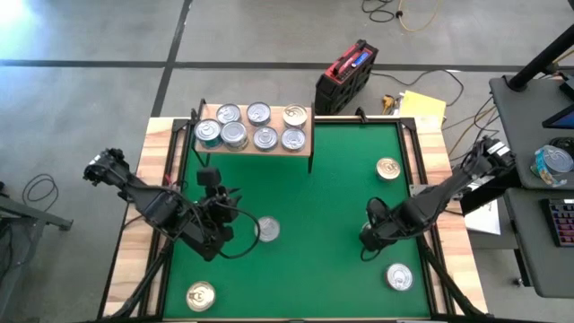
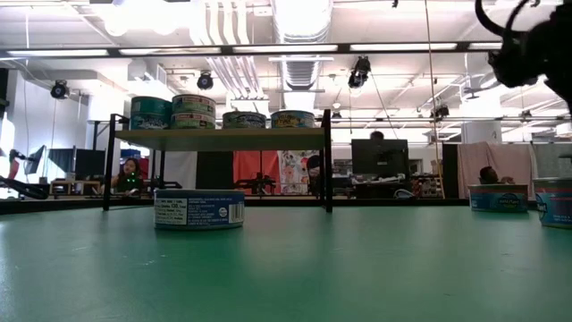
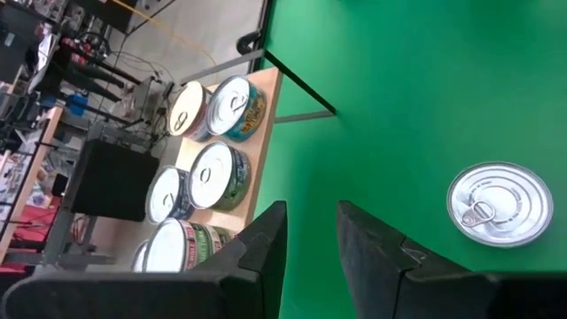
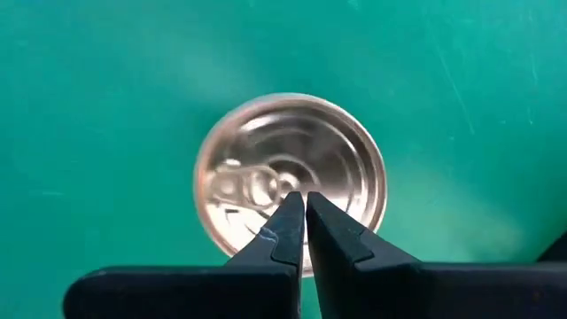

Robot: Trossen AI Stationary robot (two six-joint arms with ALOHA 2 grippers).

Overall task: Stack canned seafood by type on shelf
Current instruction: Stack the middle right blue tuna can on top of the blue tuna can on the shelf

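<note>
Item, shelf [image 1: 303, 151]: stands at the far edge of the mat [image 1: 341, 197], left of centre. I count seven lids on it from above, one gold at the end toward the right arm, the rest silver. From table height the tins at its left end stand taller than the others, so I judge them stacked. Item, loose tins, all lid-up on the mat: centre tin [image 1: 266, 230], silver, well in front of the shelf; gold tin [image 1: 387, 168], off the shelf's right end; near-right tin [image 1: 399, 277], silver, far from the shelf; near-left tin [image 1: 200, 295], gold, farthest from the shelf on its left side. Item, left gripper [image 1: 215, 188]: between the shelf and the centre tin, fingers a narrow gap apart with nothing between them, pointed across the mat toward the right arm's side. The centre tin lies just beside it, on the side away from the shelf and toward the right arm. Being round, the tin has no long axis to line up with. I judge my left arm the nearer one for that pick, and the gap too small to span the tin as it stands. Item, right gripper [image 1: 370, 231]: clenched and empty, raised above the mat, with a silver lid under its tips in its own view; which tin that is I cannot tell.
</note>
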